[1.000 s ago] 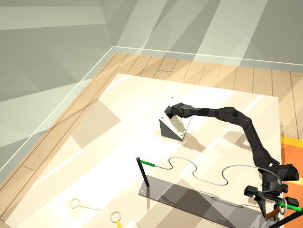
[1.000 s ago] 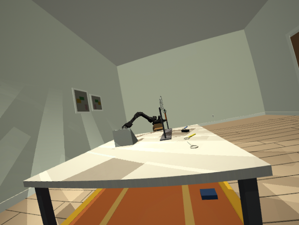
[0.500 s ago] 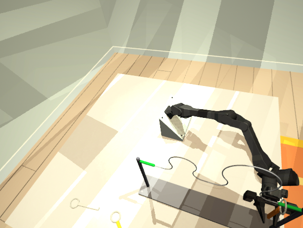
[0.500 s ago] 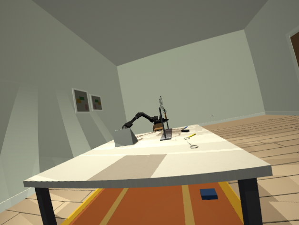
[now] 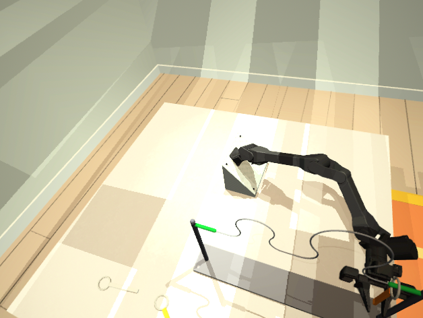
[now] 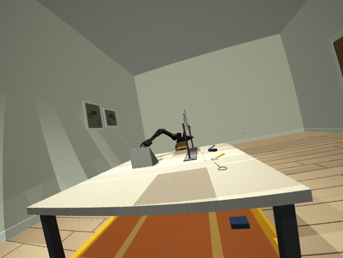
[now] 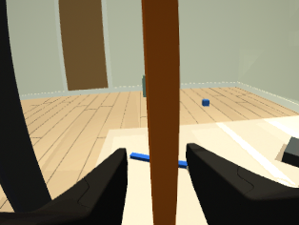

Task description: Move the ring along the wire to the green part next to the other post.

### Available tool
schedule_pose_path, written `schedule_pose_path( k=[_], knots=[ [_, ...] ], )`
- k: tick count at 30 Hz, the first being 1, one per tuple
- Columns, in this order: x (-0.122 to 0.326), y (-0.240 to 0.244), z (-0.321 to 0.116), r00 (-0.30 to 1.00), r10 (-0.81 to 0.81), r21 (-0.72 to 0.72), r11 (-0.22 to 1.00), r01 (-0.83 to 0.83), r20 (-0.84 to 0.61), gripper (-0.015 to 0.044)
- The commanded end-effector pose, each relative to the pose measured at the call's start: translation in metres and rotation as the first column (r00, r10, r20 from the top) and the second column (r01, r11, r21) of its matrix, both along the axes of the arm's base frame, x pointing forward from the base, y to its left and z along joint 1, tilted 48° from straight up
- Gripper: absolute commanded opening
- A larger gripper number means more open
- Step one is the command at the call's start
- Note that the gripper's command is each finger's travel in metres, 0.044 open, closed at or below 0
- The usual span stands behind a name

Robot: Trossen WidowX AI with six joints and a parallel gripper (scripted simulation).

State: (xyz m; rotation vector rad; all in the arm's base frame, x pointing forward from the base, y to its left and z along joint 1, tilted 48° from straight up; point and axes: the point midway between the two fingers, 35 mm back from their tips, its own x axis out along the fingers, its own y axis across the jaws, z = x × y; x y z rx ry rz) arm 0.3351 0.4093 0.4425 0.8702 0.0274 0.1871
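At the lower left of the top view, a thin metal ring with a bare stem (image 5: 104, 283) (image 6: 222, 168) lies flat on the pale, smooth bench (image 5: 191, 153) (image 6: 177, 210) (image 7: 138, 191). Towards the middle stand a slim black post (image 5: 199, 240) (image 6: 186, 141) and, above it, a matte grey wedge (image 5: 236, 182) (image 6: 142, 158); the round wire (image 5: 254, 219) snakes rightward. At lower right the task's ring (image 5: 399, 290) hangs around the green sleeve (image 5: 408, 289), its flat-sided orange handle (image 5: 382, 296) (image 6: 190, 132) (image 7: 163, 114) seen between the fingers of the partly open claw (image 5: 375, 311) (image 6: 191, 137) (image 7: 156, 152), which grips nothing, with gaps on both sides.

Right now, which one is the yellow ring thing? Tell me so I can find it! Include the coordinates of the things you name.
Find the white table (image 5: 137, 218) (image 6: 171, 191), then the wire's black post (image 5: 199, 240) (image 6: 186, 142). Beside its stand lies a ring (image 5: 161, 302) (image 6: 214, 158) with a handle. Its handle is yellow; the ring nearby has a thin grey one.
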Motion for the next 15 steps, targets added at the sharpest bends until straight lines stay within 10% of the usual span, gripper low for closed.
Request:
schedule_pose_path(
  k=[1, 12, 15],
  knots=[
    [0.0002, 0.0004, 0.0006, 1.000, 0.003, 0.004, 1.000, -0.003, 0.000, 0.0160],
    [0.0002, 0.0004, 0.0006, 1.000, 0.003, 0.004, 1.000, -0.003, 0.000, 0.0160],
    [0.0000, -0.0001, 0.0003, 1.000, 0.000, 0.001, 1.000, 0.000, 0.000, 0.0081]
  ],
)
